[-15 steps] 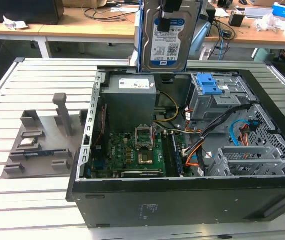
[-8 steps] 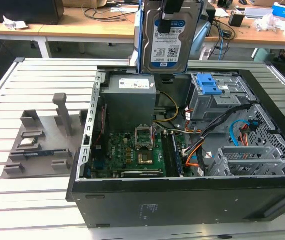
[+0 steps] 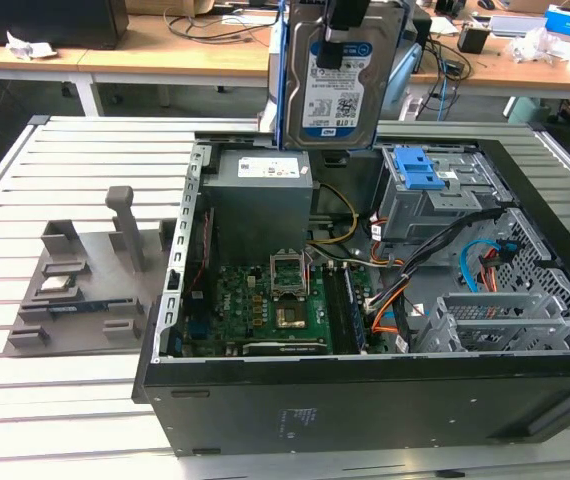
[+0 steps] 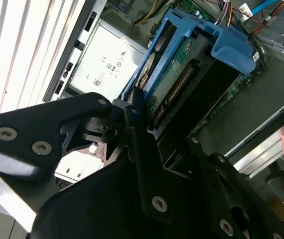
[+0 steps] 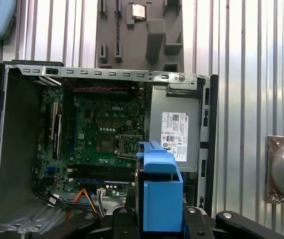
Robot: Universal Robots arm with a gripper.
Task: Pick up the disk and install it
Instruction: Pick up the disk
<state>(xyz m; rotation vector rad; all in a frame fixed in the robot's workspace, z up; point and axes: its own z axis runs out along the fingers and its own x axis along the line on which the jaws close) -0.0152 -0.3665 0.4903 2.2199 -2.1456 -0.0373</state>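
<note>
Slatted grey metal is seen as the work surface (image 3: 65, 160), and an open computer case (image 3: 365, 400) is laid on it; the disk (image 3: 340, 85) is held upright in the air above the case, over the grey power-supply box (image 3: 260, 195); the gripper (image 3: 337, 30) is closed on its upper part, and one black finger (image 3: 330, 50) is pressed against the labelled face; a grey fixture block (image 3: 95, 270) is placed beside the case, at the exterior view's left.
</note>
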